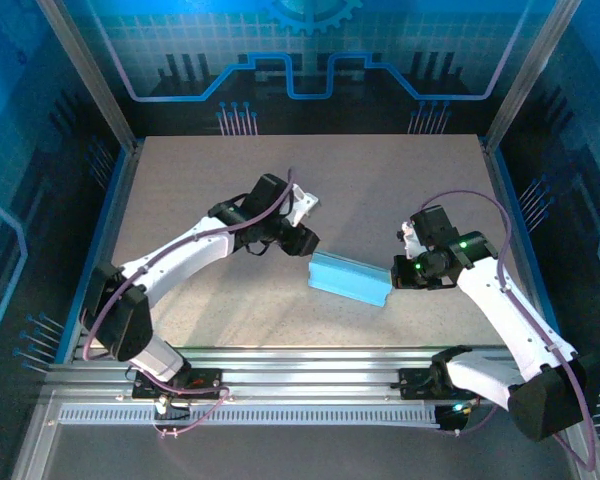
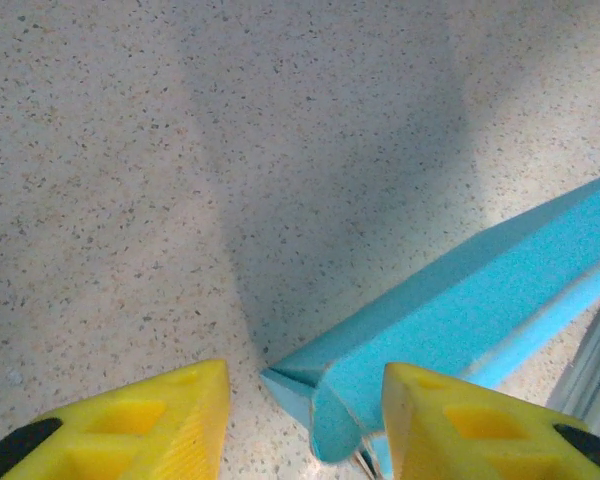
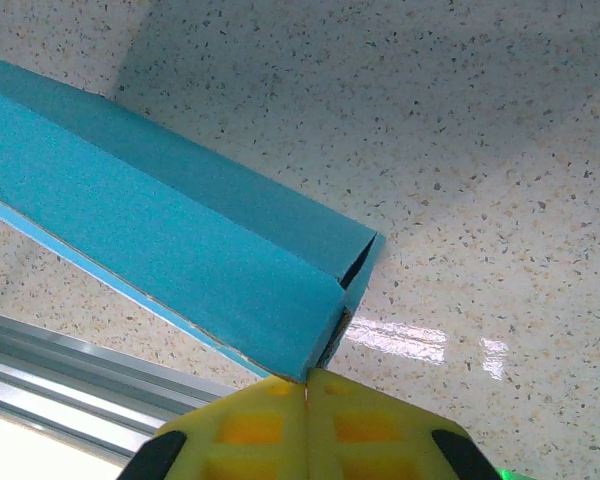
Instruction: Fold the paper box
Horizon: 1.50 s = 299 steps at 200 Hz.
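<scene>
right gripper was clamped on paper box corner | left gripper stood apart, other end between its fingers (no grip) | risk: thin pinch could slip, box unfolding

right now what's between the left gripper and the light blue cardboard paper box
Only bare speckled tabletop: the left wrist view shows the end of the light blue cardboard paper box inside the open left gripper, close to one yellow finger.
</scene>
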Each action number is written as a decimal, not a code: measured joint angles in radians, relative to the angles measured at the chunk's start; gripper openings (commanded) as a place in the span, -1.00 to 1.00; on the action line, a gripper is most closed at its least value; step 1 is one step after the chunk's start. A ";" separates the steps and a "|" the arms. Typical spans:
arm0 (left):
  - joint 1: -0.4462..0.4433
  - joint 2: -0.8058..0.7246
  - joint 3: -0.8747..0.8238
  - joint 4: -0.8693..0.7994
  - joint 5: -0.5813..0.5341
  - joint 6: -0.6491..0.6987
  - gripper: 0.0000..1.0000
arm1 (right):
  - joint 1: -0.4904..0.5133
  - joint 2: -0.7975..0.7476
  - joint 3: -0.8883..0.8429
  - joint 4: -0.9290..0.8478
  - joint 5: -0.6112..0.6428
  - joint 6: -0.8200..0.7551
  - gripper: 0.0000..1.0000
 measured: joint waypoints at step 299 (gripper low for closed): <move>-0.007 0.080 0.025 -0.053 0.062 -0.008 -0.73 | 0.000 0.000 0.000 0.000 0.000 0.000 -0.84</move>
